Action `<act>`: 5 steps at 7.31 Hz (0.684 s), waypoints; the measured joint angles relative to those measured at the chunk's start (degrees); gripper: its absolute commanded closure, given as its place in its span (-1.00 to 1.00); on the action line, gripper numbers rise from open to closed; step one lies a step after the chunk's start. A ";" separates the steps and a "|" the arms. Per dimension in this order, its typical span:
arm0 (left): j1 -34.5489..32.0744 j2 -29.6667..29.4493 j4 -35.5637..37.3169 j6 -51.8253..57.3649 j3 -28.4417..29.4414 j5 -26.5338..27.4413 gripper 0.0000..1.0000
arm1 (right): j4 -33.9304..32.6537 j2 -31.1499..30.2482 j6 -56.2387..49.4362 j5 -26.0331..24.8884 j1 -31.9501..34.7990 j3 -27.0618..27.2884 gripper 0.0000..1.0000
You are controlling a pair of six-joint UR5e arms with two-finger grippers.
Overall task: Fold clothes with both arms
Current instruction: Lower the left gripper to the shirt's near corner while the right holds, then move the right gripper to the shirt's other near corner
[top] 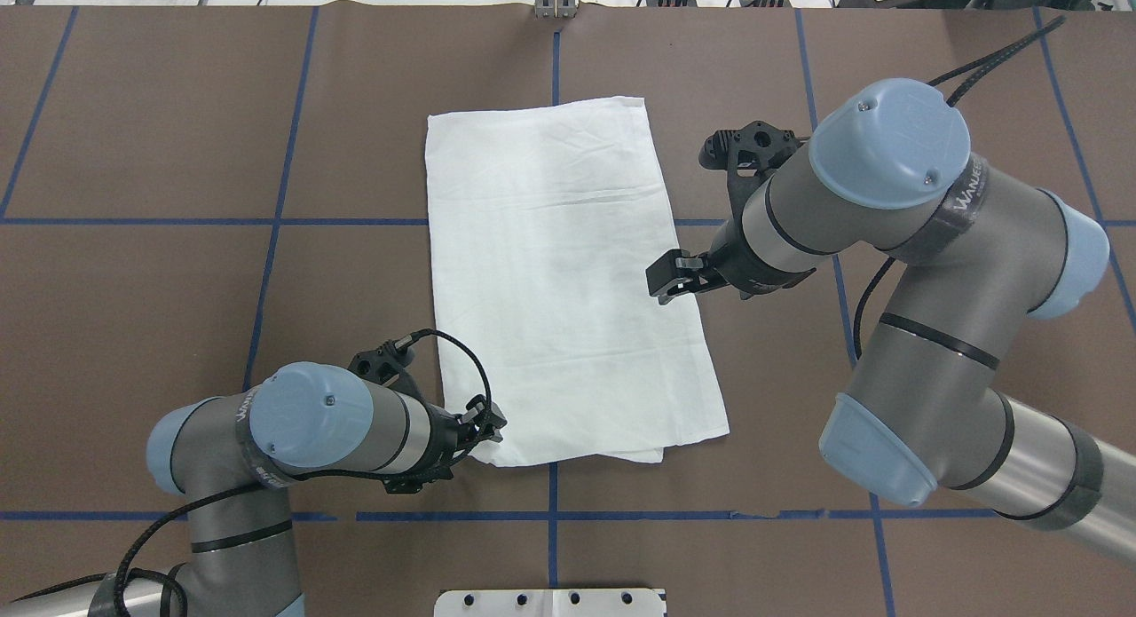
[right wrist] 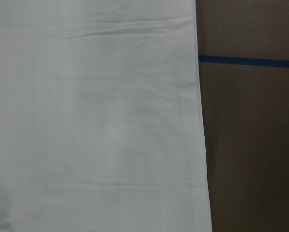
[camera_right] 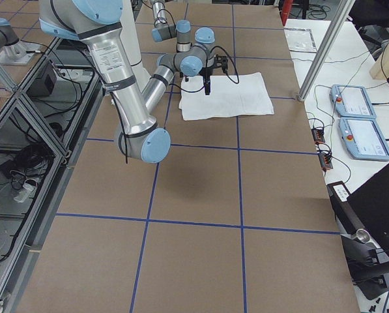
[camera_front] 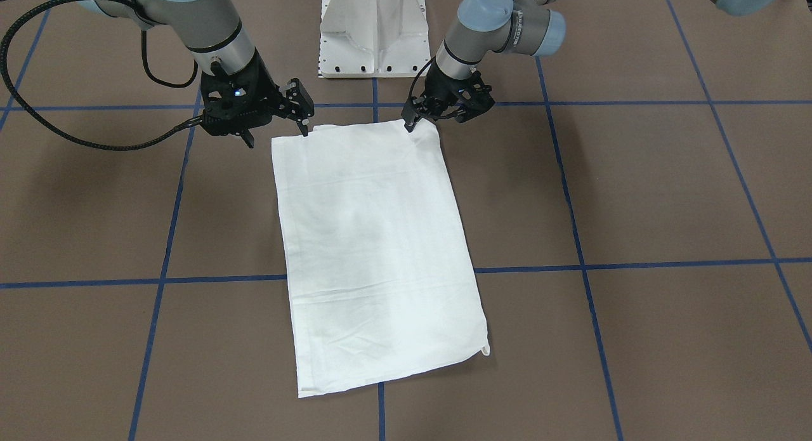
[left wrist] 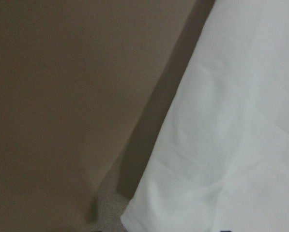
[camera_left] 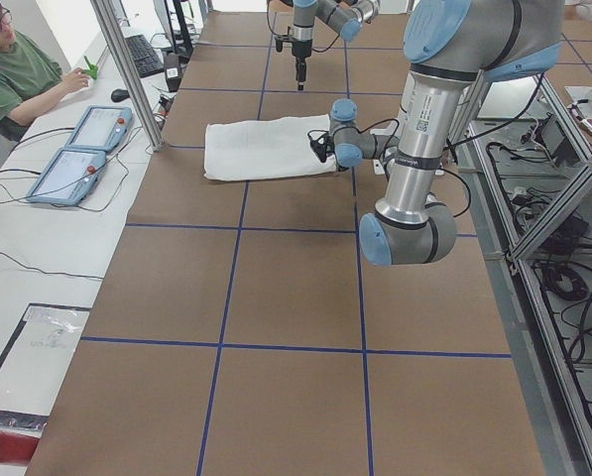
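Observation:
The white shirt lies folded into a long flat rectangle on the brown table; its printed text, collar and label are hidden. It also shows in the overhead view. My left gripper is low at the shirt's corner nearest the robot on my left; its jaws look open. Its wrist view shows that shirt corner close up. My right gripper is open, empty and raised above the shirt's right edge. Its wrist view looks down on the cloth.
The white pedestal base stands at the robot's side of the table. Blue tape lines grid the brown surface. At the operators' side stand two teach pendants, a metal post and a seated person.

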 measured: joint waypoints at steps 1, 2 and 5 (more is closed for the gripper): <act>-0.08 -0.01 0.00 0.07 0.10 0.26 -0.35 | 0.00 0.00 -0.04 0.00 0.04 -0.06 -1.00; -0.29 -0.03 0.00 0.21 0.22 0.45 -0.11 | 0.00 0.03 -0.06 0.00 0.06 -0.16 -1.00; -1.08 -0.08 0.00 0.31 0.18 0.53 0.85 | 0.00 0.16 -0.05 0.00 0.12 -0.55 -1.00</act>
